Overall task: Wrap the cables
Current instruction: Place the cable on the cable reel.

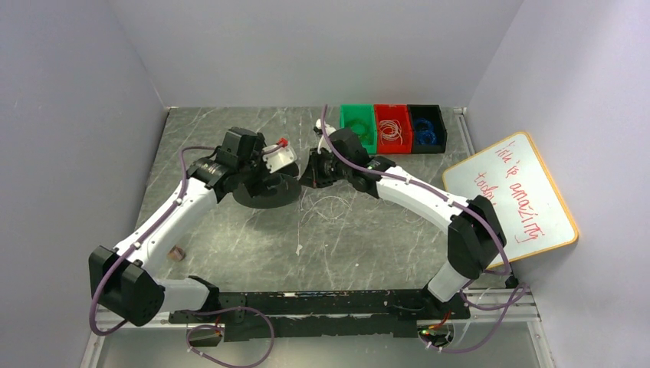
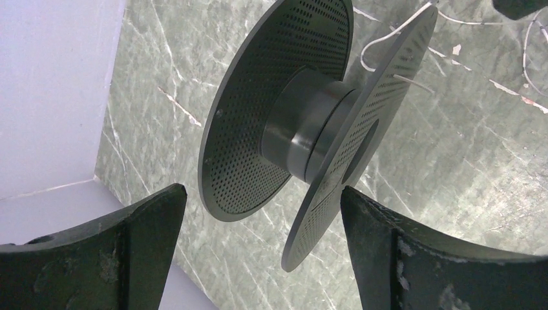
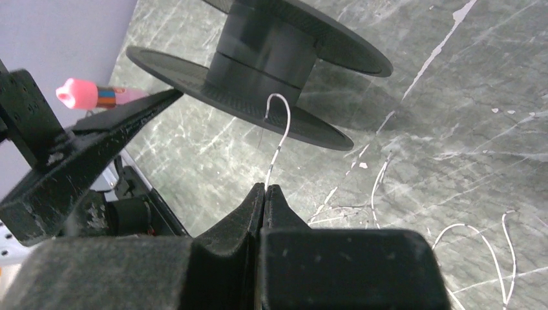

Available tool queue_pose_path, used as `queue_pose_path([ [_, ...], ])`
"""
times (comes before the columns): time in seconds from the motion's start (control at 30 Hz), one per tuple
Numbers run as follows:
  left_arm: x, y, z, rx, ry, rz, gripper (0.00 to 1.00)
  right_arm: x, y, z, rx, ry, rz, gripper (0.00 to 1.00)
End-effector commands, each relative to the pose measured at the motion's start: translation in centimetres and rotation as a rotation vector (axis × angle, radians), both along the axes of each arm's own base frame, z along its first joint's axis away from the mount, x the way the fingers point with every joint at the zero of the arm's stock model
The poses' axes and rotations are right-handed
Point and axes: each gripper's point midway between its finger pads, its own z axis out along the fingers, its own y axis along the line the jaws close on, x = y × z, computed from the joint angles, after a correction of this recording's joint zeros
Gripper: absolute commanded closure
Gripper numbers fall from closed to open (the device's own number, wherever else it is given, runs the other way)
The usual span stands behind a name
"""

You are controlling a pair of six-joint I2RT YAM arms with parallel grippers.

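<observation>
A big black spool (image 1: 268, 193) with perforated flanges sits mid-table, tilted. A thin whitish cable (image 3: 279, 139) hooks through a hole in the near flange (image 3: 310, 132) and runs down into my right gripper (image 3: 265, 187), which is shut on it just right of the spool (image 3: 271, 48). More cable (image 1: 328, 204) lies in loose curls on the table below that gripper (image 1: 307, 178). My left gripper (image 2: 263, 189) is wide open facing the spool's hub (image 2: 304, 123). One flange rim (image 2: 297, 252) dips between its fingers (image 2: 155, 226). Cable (image 2: 388, 35) shows at the flange's far edge.
Green (image 1: 357, 126), red (image 1: 392, 128) and black (image 1: 427, 127) bins of wire bundles stand at the back. A whiteboard (image 1: 512, 201) leans at the right wall. A small brown object (image 1: 177, 253) lies near the left arm. Walls close in on both sides.
</observation>
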Motion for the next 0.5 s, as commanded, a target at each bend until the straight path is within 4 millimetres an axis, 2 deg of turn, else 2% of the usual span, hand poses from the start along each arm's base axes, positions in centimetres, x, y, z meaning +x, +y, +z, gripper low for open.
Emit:
queue_pose_path([
  [0.0, 1.0, -0.8, 1.8, -0.018, -0.056, -0.031, 0.06, -1.0, 0.3, 1.7, 0.025, -0.093, 0.086, 1.0],
  [0.27, 0.1, -3.1, 2.4, -0.068, 0.002, -0.16, 0.06, -1.9, 1.1, 0.8, 0.025, -0.12, 0.186, 1.0],
  [0.47, -0.1, -4.8, 2.1, -0.084, 0.053, -0.258, 0.06, -0.8, 0.9, 0.9, -0.003, -0.185, 0.172, 1.0],
])
